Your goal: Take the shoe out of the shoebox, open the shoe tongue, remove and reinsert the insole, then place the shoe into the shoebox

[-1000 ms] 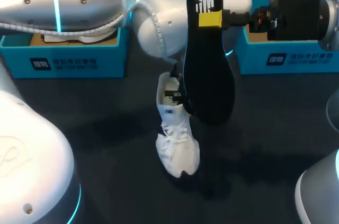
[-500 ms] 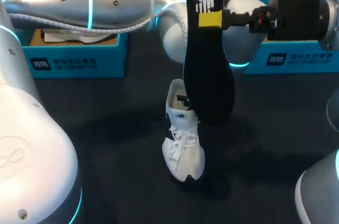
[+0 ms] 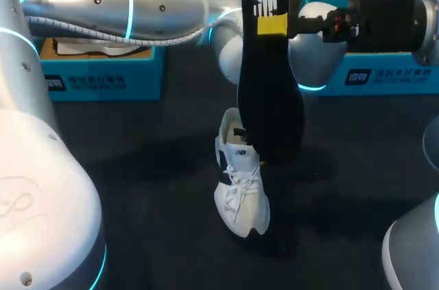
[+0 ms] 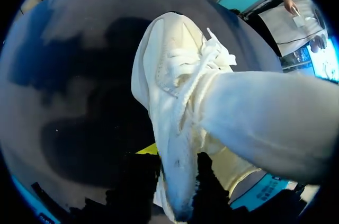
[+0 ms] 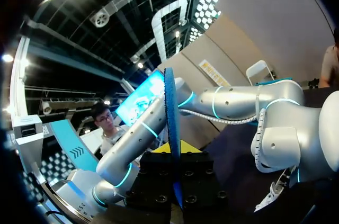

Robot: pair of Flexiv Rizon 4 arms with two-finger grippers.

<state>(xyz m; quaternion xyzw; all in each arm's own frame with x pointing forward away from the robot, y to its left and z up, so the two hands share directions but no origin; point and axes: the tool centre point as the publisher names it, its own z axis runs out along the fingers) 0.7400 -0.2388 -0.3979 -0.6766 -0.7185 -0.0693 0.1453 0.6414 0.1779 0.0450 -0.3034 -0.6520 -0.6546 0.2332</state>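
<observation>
Two grippers hold things: the left gripper (image 4: 177,181), clamped on the white shoe (image 3: 240,180) at the side of its collar, has lowered it onto the table (image 3: 137,166). The right gripper (image 5: 175,155) pinches the insole (image 3: 269,91) upright above, awaiting reinsertion.

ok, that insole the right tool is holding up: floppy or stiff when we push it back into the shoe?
Probably semi-stiff: pinched only near one end by the right tool, the insole hangs almost straight. Edge-on in the right wrist view it looks thin, so likely light and apt to buckle if pushed end-on into the shoe.
</observation>
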